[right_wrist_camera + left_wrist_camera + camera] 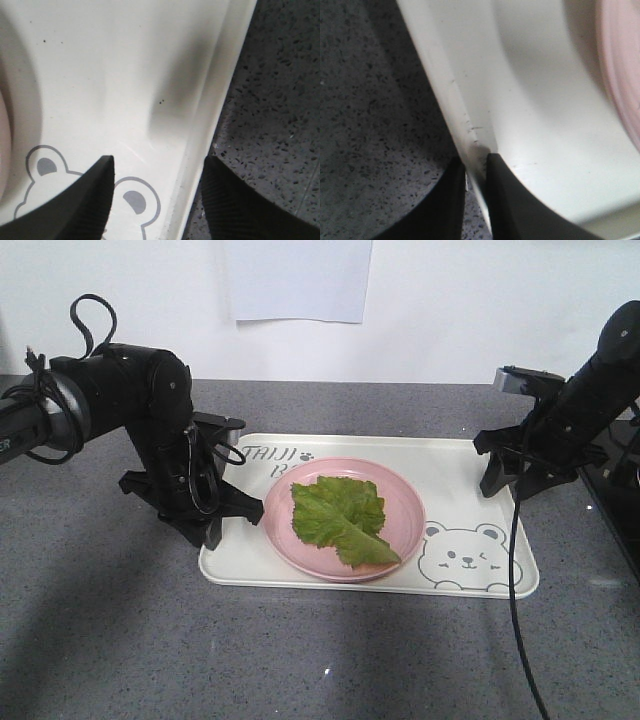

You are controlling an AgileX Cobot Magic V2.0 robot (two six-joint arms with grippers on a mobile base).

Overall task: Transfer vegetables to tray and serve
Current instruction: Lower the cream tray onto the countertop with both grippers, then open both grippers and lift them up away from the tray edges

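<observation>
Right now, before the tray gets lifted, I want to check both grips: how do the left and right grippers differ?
The left gripper is pinched shut on the tray rim; the right gripper is spread open, straddling the rim without clamping. The left gripper sits at the tray's edge near the pink plate; the right sits at the opposite edge by the bear drawing. Both are black and down at the tray.

The tray (455, 465) sits on the counter (100, 640), and the plate (410, 505) sits in the tray, nearer its left end, with the lettuce leaf (340, 515) on the plate. The left gripper (476, 172) is at the tray's left edge, one finger on each side of the rim. The right gripper (157, 170) is at the tray's right edge, one finger over the tray and one over the counter.
</observation>
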